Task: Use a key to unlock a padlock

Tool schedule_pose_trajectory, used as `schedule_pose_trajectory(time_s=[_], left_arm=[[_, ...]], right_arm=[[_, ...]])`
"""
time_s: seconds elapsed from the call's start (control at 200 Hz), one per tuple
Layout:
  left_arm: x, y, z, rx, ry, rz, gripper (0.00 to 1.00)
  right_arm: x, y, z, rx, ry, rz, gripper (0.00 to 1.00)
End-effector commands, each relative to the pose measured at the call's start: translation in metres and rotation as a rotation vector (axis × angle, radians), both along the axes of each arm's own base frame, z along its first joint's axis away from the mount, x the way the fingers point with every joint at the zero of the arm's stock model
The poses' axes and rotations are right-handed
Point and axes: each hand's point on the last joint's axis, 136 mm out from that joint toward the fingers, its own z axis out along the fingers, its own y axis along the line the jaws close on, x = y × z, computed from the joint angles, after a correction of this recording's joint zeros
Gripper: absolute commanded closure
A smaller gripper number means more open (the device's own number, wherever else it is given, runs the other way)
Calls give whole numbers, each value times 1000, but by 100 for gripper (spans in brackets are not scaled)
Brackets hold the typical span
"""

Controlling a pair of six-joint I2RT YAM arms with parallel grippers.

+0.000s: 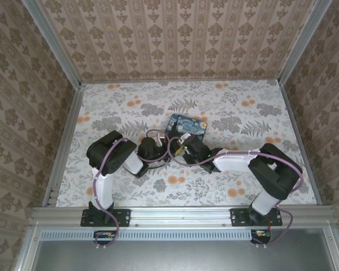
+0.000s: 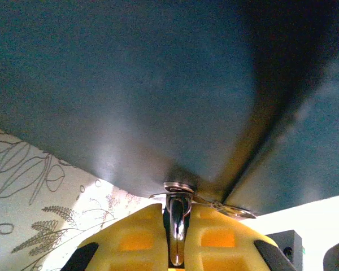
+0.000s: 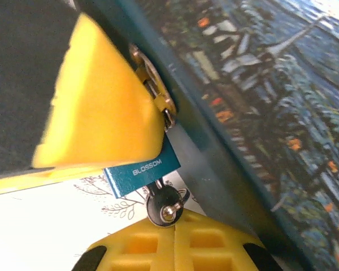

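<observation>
Beside the box (image 3: 271, 101), left claw (image 2: 178, 226) pinches padlock (image 3: 141, 169), seemingly; right claw (image 3: 172, 228) pinches key (image 3: 164, 208)

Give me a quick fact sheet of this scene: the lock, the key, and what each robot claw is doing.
Setting: flower-patterned table, painted box in the middle
Padlock: blue, marked BLOSSOM, hanging at the metal clasp on the box's side
Key: black head, pushed into the padlock's end
Left gripper: shut on the padlock
Right gripper: shut on the key's head
Unlocked yet: cannot tell
</observation>
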Motion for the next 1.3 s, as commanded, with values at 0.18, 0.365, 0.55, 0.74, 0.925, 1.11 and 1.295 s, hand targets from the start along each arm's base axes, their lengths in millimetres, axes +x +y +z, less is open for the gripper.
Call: schedule_pose_trajectory(time_s=[0.18,0.365,0.55,0.74,0.925,1.11,1.295], left_arm=[[-20,-3,-19,36,41,-74,100],[-21,-3,-19,40,36,-80,100],[-27,0,-24,55,37,-95,100],[-35,8,-30,82,29,-98,74],[-38,12,-19,78,-14,-104,50],[-40,13,2,57,-58,-111,42],[-37,16,25,82,-111,-129,37]], right_arm=[[-5,3,44,449,98,-82,55],[-9,-7,39,564,149,-158,54],[2,-12,31,670,196,-228,55],[18,-13,34,772,213,-269,55],[30,-16,35,845,227,-306,51],[44,-14,39,889,229,-321,47],[59,-11,43,929,234,-327,45]])
